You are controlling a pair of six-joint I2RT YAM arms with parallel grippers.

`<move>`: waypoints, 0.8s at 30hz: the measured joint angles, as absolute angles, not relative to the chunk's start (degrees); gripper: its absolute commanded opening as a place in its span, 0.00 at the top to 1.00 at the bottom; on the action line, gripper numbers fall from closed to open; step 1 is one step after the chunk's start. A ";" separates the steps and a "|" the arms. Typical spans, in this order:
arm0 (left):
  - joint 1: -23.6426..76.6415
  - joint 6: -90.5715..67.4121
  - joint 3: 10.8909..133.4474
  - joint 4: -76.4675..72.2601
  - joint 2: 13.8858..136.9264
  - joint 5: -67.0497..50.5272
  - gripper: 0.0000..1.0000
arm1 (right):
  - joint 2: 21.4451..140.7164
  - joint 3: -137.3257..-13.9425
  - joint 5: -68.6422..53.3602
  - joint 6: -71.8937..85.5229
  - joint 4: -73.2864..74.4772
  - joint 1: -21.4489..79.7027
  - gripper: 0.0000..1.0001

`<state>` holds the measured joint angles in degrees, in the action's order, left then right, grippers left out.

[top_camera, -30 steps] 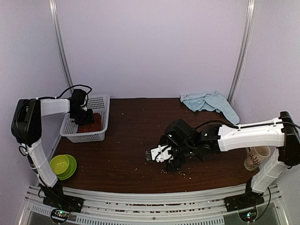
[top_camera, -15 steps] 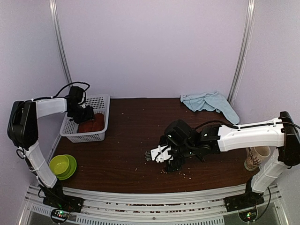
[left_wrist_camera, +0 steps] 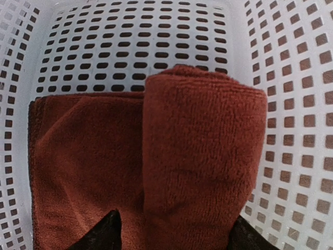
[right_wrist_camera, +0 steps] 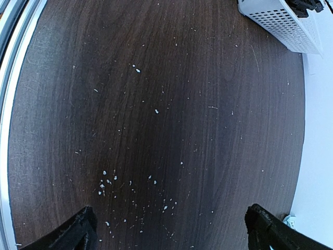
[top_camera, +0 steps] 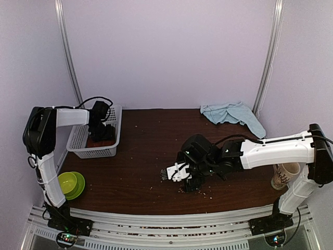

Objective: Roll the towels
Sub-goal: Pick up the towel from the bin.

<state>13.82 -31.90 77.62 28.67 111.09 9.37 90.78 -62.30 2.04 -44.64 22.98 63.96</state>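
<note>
The rust-red towel (left_wrist_camera: 203, 156) lies in the white perforated basket (left_wrist_camera: 130, 31) at the table's (top_camera: 140, 156) far left corner. One side is wound into a thick, plush roll and the rest is spread flat over the basket floor, and the left gripper (left_wrist_camera: 177, 237) hangs over it with its fingers apart, one on either side of the roll's end, not pinching it. The pale light-blue towel (top_camera: 231, 113) sits crumpled and unrolled in the table's far right corner, while the right gripper (right_wrist_camera: 171, 229) is spread wide over bare wood dotted with crumbs (right_wrist_camera: 109, 182) toward the near edge, holding nothing.
</note>
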 measured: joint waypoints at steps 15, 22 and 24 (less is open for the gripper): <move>14.59 -32.40 78.54 29.78 112.40 11.49 1.00 | 90.78 -62.30 2.90 -44.64 22.96 64.01 0.00; 14.50 -32.03 80.42 31.40 108.42 8.93 1.00 | 90.67 -62.30 5.02 -44.75 22.61 64.01 0.00; 14.50 -31.81 82.02 31.33 106.06 7.46 1.00 | 90.43 -62.30 5.72 -44.84 22.39 63.99 0.00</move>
